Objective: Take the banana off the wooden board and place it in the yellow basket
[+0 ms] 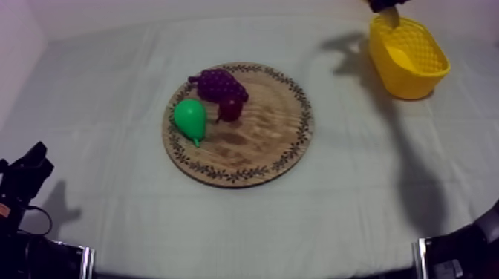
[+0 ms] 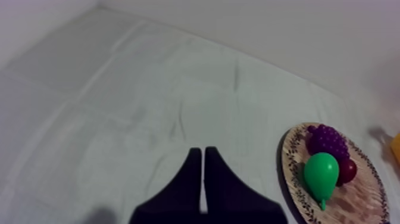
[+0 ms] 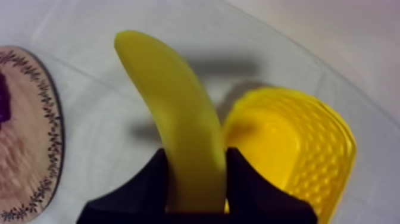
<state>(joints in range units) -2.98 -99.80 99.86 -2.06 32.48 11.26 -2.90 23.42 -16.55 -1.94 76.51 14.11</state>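
The grey-white cloth covers the table. At its middle lies the round wooden board with a patterned rim, carrying a purple bunch of grapes, a green pear and a small red fruit (clustered close together on its left half). The yellow lattice-walled basket stands well apart, at the far right. The smooth, curved yellow banana is clamped between the black fingers of the right gripper, above the basket's far end. The left gripper, fingers pressed together, hangs over bare cloth left of the board.

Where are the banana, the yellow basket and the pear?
banana [image 3: 178,119]: right wrist view, middle of its curve.
yellow basket [image 1: 407,83]: top view, near outer wall.
pear [image 1: 190,116]: top view, rounded body.
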